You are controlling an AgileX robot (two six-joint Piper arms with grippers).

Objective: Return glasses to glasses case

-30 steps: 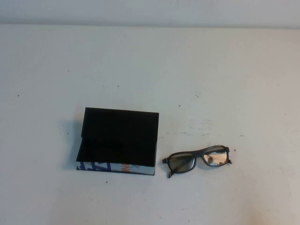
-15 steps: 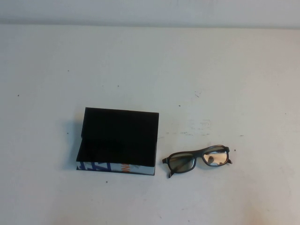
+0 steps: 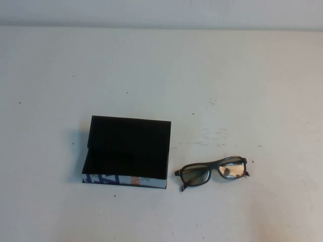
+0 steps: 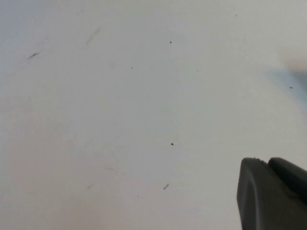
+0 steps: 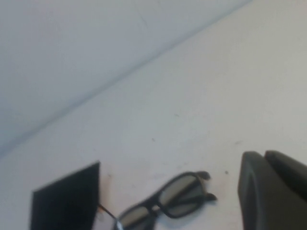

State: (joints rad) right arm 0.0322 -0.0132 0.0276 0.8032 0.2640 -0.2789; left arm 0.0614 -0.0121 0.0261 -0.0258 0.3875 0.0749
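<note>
Glasses (image 3: 213, 172) are lying folded on the table (image 3: 161, 70), just right of the open glasses case (image 3: 126, 151) and apart from it. Risk, as judged — thin frames are sitting flat (little to grip), so fingers may be skidding them away. Right gripper (image 5: 273, 191) is hanging near the glasses; left gripper (image 4: 271, 194) is hovering over bare table — both are shut, holding nothing.

Neither arm is seen in the high view; the left gripper (image 4: 274, 195) and right gripper (image 5: 273, 191) are cut off by wrist-view edges, both shut; the glasses case (image 5: 67, 201) is cropped there; its interior (image 3: 126, 160) is lost in blackness.
</note>
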